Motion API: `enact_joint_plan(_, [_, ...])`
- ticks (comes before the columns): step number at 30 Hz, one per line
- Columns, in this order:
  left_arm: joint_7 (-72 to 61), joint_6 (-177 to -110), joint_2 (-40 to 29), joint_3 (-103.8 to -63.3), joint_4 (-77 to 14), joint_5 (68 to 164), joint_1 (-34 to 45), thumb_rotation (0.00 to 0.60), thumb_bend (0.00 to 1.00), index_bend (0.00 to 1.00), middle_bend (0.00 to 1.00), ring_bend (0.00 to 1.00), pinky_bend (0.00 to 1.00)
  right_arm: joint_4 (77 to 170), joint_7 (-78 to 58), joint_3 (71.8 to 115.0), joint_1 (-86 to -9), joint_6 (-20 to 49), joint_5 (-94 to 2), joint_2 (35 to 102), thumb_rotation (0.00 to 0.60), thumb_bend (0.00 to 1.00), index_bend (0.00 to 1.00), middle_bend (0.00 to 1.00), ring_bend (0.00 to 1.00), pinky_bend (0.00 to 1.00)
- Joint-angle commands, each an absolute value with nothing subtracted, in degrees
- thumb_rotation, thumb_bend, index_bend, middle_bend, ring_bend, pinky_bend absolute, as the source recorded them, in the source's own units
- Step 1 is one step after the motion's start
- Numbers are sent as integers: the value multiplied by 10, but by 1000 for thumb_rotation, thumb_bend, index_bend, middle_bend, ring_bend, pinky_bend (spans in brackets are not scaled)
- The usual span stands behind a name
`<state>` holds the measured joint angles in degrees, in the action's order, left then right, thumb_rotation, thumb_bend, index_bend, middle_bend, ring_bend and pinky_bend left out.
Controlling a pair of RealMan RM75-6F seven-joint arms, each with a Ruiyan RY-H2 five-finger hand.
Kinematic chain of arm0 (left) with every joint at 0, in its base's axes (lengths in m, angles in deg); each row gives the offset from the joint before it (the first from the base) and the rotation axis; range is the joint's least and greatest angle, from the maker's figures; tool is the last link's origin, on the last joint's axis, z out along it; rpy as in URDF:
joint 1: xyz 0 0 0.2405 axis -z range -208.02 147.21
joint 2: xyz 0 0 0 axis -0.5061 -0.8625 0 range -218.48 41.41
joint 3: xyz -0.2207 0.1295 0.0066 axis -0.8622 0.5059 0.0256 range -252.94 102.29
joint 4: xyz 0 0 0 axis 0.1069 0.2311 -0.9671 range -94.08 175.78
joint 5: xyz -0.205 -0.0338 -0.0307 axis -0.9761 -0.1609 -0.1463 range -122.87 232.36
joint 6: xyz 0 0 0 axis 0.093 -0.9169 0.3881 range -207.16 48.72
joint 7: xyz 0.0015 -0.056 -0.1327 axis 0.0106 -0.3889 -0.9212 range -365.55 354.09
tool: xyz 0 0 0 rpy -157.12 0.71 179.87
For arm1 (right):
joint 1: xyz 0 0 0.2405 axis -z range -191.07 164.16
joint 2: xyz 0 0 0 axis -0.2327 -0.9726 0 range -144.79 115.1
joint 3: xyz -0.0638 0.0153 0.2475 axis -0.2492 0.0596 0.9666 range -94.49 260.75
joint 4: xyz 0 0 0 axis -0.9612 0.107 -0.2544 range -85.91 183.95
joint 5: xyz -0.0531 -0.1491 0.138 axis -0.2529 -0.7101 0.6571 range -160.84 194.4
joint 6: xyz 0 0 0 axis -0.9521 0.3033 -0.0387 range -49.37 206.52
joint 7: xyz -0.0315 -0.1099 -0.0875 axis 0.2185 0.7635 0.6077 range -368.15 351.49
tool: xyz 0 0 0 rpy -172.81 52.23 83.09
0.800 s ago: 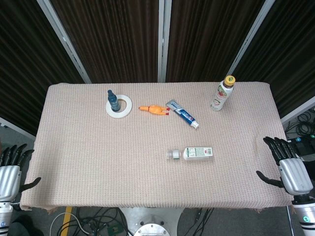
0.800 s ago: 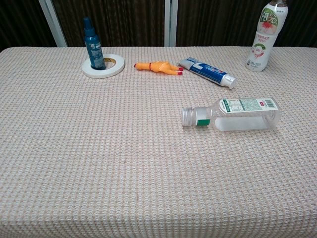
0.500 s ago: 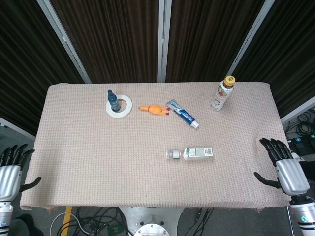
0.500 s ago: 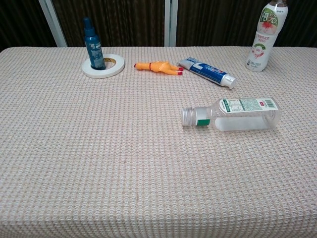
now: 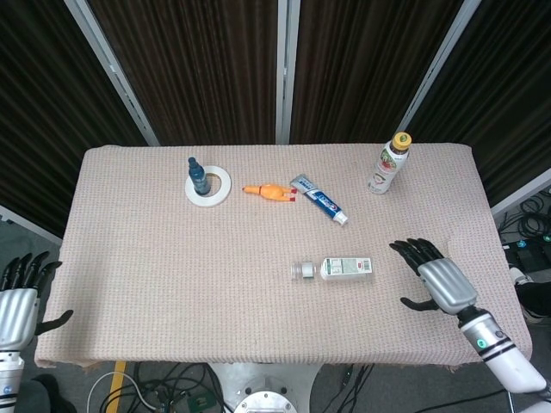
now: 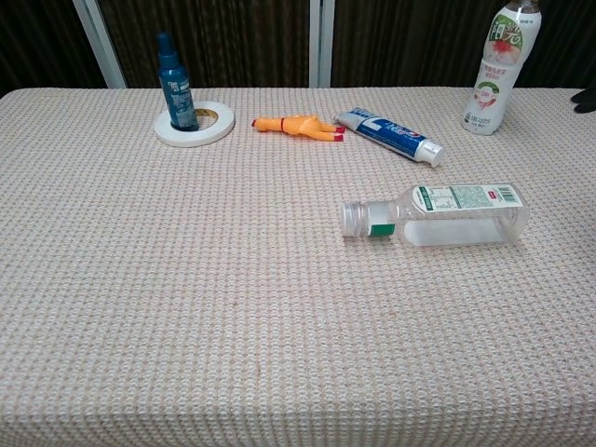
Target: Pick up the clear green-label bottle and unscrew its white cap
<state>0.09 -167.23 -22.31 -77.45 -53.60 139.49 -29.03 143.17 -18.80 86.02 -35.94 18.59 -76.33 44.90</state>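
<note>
The clear green-label bottle [image 5: 346, 268] lies on its side right of the table's middle, and its white cap [image 5: 301, 271] points left. The chest view shows the same bottle [image 6: 456, 214] and cap [image 6: 354, 220] untouched on the cloth. My right hand [image 5: 441, 284] hovers over the table just right of the bottle's base, fingers spread and holding nothing; one dark fingertip [image 6: 585, 96] shows at the chest view's right edge. My left hand [image 5: 17, 299] stays off the table's front left corner, fingers apart and empty.
At the back of the beige cloth-covered table [image 5: 172, 275] are a blue spray bottle [image 5: 197, 175] standing in a white tape ring [image 5: 209, 187], an orange rubber chicken [image 5: 267, 192], a toothpaste tube [image 5: 318, 200] and an upright yellow-capped drink bottle [image 5: 387, 163].
My right hand has moved left from beyond the table's right edge to over the table, close to the bottle's base. The left hand and the bottle have not moved.
</note>
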Motion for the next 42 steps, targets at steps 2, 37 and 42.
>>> enact_joint_plan(2, [1, -1675, -226, -775, -538, 1396, -291, 600, 57, 194, 77, 14, 0, 1400, -167, 877, -441, 291, -725, 497, 600, 114, 0, 69, 0, 0])
enact_joint_plan(37, [-15, -1670, -228, -774, -530, 1395, -291, 600, 56, 194, 77, 14, 0, 1209, -219, 853, -498, 251, -734, 696, 600, 251, 333, 322, 145, 254])
enact_joint_plan(42, [-14, -1671, -230, -776, -530, 1402, -287, 600, 57, 194, 77, 14, 0, 1184, -252, 852, -494, 215, -747, 714, 600, 337, 491, 422, 251, 379])
